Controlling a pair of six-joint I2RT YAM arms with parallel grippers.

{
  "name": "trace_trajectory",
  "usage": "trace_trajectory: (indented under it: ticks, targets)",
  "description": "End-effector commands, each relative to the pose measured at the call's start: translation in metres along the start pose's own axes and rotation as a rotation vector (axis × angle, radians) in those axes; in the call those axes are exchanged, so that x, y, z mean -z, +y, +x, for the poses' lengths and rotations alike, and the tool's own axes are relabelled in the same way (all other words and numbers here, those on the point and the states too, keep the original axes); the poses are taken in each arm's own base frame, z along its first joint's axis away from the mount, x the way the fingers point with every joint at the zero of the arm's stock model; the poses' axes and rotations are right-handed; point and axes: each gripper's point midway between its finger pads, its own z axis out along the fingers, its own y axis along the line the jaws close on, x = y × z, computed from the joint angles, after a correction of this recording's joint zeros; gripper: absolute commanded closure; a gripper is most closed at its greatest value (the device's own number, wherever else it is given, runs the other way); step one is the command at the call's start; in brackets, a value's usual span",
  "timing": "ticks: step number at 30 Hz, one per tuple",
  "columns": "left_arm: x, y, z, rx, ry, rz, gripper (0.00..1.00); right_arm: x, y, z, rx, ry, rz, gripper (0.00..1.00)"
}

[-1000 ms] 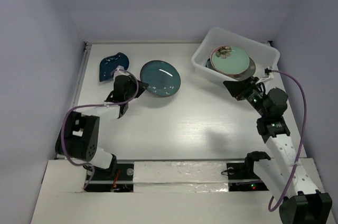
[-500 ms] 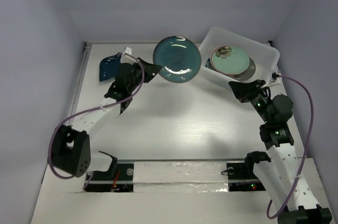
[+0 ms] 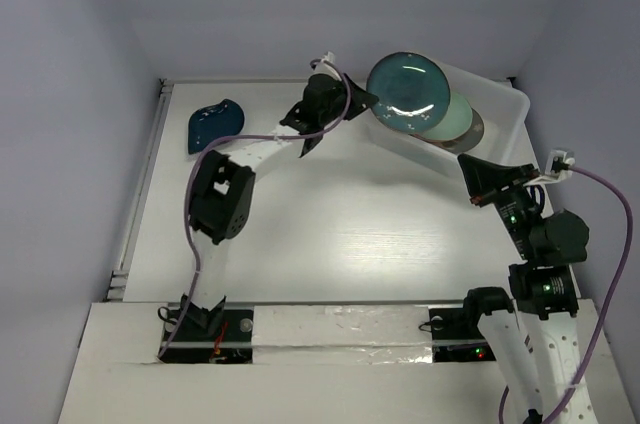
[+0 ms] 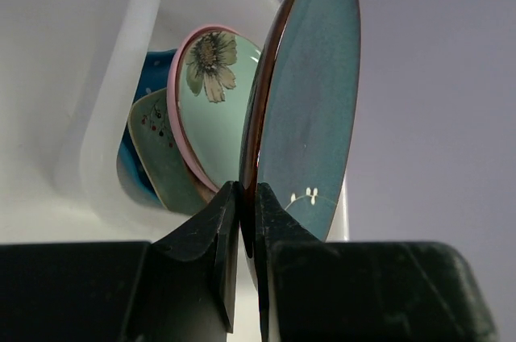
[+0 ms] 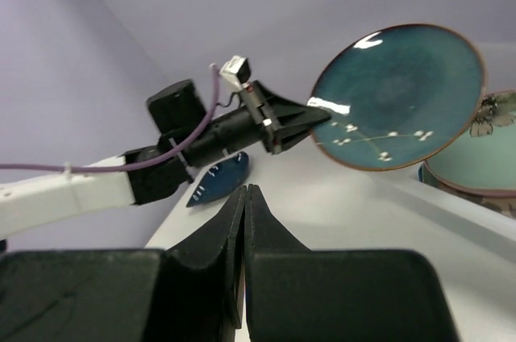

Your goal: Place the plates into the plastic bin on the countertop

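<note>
One dark teal plate [image 3: 407, 92], seen from the top camera, hangs tilted over the plastic bin [image 3: 505, 94], its rim pinched by the left gripper [image 3: 362, 101]; a navy leaf dish [image 3: 213, 124] lies on the table [image 3: 340, 234]. The left wrist view shows the rim clamped edge-on above the pink-rimmed plate [image 4: 211, 96]; I'd level it, then lower gently before release. The right wrist view shows the right gripper [image 5: 244, 197] pressed together, empty.

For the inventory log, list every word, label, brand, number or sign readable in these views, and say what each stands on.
No text can be read in any view.
dark teal plate, held in the left gripper: only a white sprig pattern, no lettering.
pink-rimmed plate in the plastic bin: a painted flower, no words.
navy leaf-shaped dish: pale specks, too small to make out.
</note>
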Motion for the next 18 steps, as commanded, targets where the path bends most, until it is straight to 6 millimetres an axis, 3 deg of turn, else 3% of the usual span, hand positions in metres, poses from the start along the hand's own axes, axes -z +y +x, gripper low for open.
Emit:
trace_trajectory:
  ticks: [1,2,3,4,5,6,7,8,9,10,12,14,15,18]
  targets:
    - [-0.008,-0.103,-0.039,0.019,-0.123,0.278,1.0,0.001,0.002,-0.002,0.024,0.018,0.009,0.98]
    - [-0.015,-0.099,-0.039,0.029,-0.129,0.27,1.0,0.001,0.003,-0.003,0.026,0.017,0.007,0.98]
    - [-0.019,-0.115,-0.04,0.035,-0.135,0.308,1.0,0.001,0.003,-0.003,0.03,0.02,0.009,0.98]
    - [-0.034,-0.101,-0.032,0.06,-0.119,0.293,1.0,0.002,0.002,-0.002,0.035,0.025,0.009,0.98]
    - [-0.041,-0.103,-0.024,0.072,-0.106,0.301,1.0,0.002,0.003,-0.003,0.037,0.025,0.007,0.98]
    - [-0.044,-0.121,-0.024,0.076,-0.108,0.336,1.0,0.002,0.002,-0.002,0.039,0.028,0.011,0.98]
    - [-0.058,-0.105,-0.016,0.083,-0.097,0.311,1.0,0.002,0.002,-0.001,0.039,0.032,0.012,0.98]
    - [-0.065,-0.108,-0.008,0.083,-0.085,0.312,1.0,0.003,0.002,-0.001,0.039,0.033,0.011,0.98]
    - [-0.067,-0.123,-0.008,0.081,-0.082,0.329,1.0,0.002,0.001,0.001,0.038,0.038,0.012,0.98]
    - [-0.079,-0.109,0.0,0.086,-0.07,0.307,1.0,0.002,0.001,0.002,0.036,0.038,0.009,0.98]
    - [-0.084,-0.119,0.009,0.088,-0.057,0.319,1.0,0.002,0.0,0.005,0.034,0.043,0.009,0.98]
    - [-0.095,-0.106,0.017,0.088,-0.044,0.288,1.0,0.001,-0.001,0.005,0.031,0.043,0.01,0.98]
    - [-0.097,-0.103,0.018,0.09,-0.033,0.27,0.88,0.001,0.0,0.007,0.028,0.047,0.005,0.98]
    - [-0.103,-0.084,0.031,0.091,-0.002,0.221,0.67,0.0,0.0,0.005,0.026,0.042,0.007,0.97]
